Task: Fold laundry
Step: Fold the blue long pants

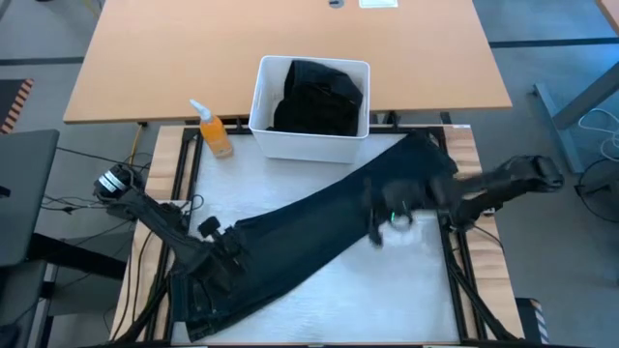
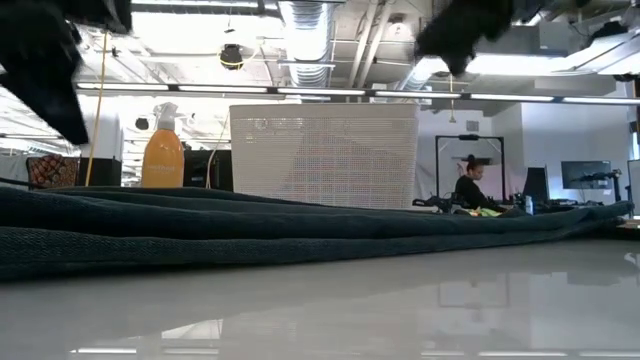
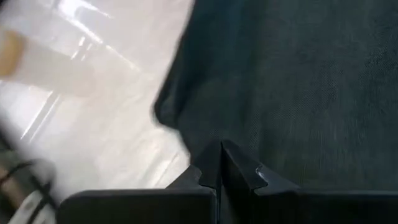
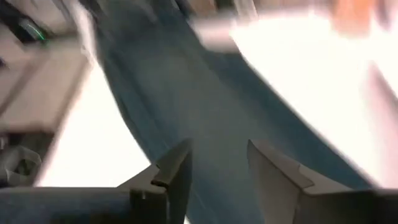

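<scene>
The dark navy trousers [image 1: 319, 227] lie flat on the white table, running diagonally from the near left to the far right; the low view shows them as a long low band [image 2: 300, 235]. My left gripper [image 1: 230, 259] is shut and hangs just above their near-left end [image 3: 298, 81]. My right gripper [image 1: 387, 220] is open over their far-right part [image 4: 186, 99], its fingers apart above the cloth. Black clothing [image 1: 319, 97] sits inside the white bin [image 1: 309, 143]. No green shirt shows.
The white bin [image 2: 325, 155] stands at the table's far edge, in the middle, with the orange spray bottle [image 1: 215, 133] to its left. A wooden desk lies beyond. Bare white table [image 1: 387, 290] shows near and right of the trousers. A person sits far off in the room [image 2: 468, 185].
</scene>
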{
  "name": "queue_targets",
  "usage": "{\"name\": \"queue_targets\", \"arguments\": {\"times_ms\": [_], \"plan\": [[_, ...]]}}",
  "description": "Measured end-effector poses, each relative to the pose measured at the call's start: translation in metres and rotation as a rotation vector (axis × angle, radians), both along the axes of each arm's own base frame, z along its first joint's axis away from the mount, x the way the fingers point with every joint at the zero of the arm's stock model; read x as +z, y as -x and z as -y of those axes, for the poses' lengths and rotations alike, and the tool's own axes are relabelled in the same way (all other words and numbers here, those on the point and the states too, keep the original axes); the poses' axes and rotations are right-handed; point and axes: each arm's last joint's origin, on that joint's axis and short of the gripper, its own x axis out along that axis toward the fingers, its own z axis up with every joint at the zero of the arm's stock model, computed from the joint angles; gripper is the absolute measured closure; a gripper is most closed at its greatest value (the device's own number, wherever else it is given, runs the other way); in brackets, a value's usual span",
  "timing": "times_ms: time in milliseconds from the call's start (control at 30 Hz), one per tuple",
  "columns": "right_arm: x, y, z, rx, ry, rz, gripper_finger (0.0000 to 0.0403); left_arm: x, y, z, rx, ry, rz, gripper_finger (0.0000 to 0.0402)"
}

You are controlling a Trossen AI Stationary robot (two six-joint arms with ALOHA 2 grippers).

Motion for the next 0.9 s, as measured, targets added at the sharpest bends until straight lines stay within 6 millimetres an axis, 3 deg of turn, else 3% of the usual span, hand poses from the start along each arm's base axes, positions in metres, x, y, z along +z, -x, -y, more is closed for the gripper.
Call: {"name": "queue_targets", "arguments": {"times_ms": [133,233,367,533,667,900], "plan": [[-0.033,-0.02,-0.06,-0.049,0.058,0.295,0.0267,-0.023,-0.009,-0.017,-0.051,-0.008,-0.013,0.0401],[-0.075,-0.044,-0.087,-0.127,0.065,0.308,0.032,-0.035,-0.014,-0.036,-0.041,-0.032,-0.037,0.0401],[-0.123,-0.079,-0.107,-0.167,0.005,0.24,0.0387,-0.046,-0.019,-0.057,-0.026,-0.036,-0.071,0.0401],[-0.159,-0.104,-0.112,-0.221,-0.019,0.104,0.0381,-0.058,-0.017,-0.081,0.028,0.004,-0.152,0.0401],[-0.173,-0.103,-0.104,-0.271,-0.005,-0.066,0.039,-0.065,-0.012,-0.093,0.063,0.011,-0.188,0.0401],[-0.15,-0.074,-0.086,-0.281,0.158,-0.36,0.0385,-0.066,-0.019,-0.112,0.079,-0.019,-0.175,0.0401]]}}
